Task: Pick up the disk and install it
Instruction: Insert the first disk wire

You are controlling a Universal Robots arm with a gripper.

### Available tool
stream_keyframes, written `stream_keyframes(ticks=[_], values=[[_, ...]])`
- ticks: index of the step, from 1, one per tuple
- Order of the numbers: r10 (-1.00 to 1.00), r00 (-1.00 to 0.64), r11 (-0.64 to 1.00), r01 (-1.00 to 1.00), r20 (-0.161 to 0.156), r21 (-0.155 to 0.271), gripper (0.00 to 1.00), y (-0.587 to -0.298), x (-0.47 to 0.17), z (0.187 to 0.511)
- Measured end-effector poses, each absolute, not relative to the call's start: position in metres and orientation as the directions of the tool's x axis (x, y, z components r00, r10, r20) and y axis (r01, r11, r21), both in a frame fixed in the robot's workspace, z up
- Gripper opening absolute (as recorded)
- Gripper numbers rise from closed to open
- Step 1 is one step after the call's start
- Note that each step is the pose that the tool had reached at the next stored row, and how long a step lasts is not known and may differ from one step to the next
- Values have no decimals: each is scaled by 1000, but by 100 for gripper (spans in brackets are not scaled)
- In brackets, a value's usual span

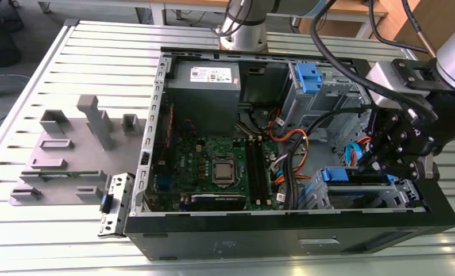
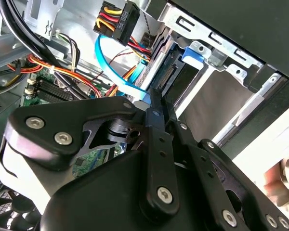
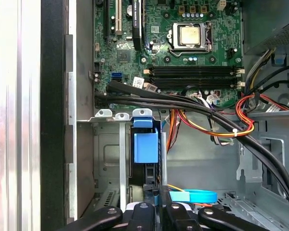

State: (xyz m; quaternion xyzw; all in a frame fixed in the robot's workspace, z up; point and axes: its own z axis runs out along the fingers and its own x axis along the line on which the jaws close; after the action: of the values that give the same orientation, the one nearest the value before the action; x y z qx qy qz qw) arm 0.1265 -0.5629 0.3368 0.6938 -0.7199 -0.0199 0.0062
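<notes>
The disk sits in the drive bay at the front corner of the open computer case, on the exterior view's right. Its blue plastic rail and tab show in both wrist views, as the disk in one and the disk in the other, framed by the bay's metal walls. My gripper hangs inside the case just beside the bay. Its black fingers meet at the tips, shut, with nothing visible between them. The gripper points at the disk's near edge, close to it.
Black and coloured cable bundles cross between the motherboard and the bay. A light-blue data cable loops near my fingertips. The grey power supply and another blue bay stand at the back. Grey fixtures lie on the slatted table.
</notes>
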Motion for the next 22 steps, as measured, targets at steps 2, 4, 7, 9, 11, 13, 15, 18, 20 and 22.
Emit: stream_keyframes(ticks=[2, 4, 7, 9, 11, 13, 15, 18, 20, 22], values=[[-999, -37, 36, -999, -19, 37, 16, -563, 126, 337], [-999, -37, 36, -999, -19, 37, 16, -563, 126, 337], [-999, -37, 37, -999, -19, 37, 16, -563, 126, 336], [-999, -37, 36, -999, -18, 37, 16, -563, 126, 335], [-999, -37, 36, -999, -19, 37, 16, -563, 126, 335], [-999, -37, 36, -999, -19, 37, 16, -563, 126, 334], [-999, -37, 36, -999, -19, 37, 16, -563, 126, 333], [-999, -37, 36, -999, -19, 37, 16, -563, 126, 332], [-999, -37, 37, -999, -18, 37, 16, -563, 126, 331], [-999, -37, 36, -999, -18, 37, 16, -563, 126, 331]])
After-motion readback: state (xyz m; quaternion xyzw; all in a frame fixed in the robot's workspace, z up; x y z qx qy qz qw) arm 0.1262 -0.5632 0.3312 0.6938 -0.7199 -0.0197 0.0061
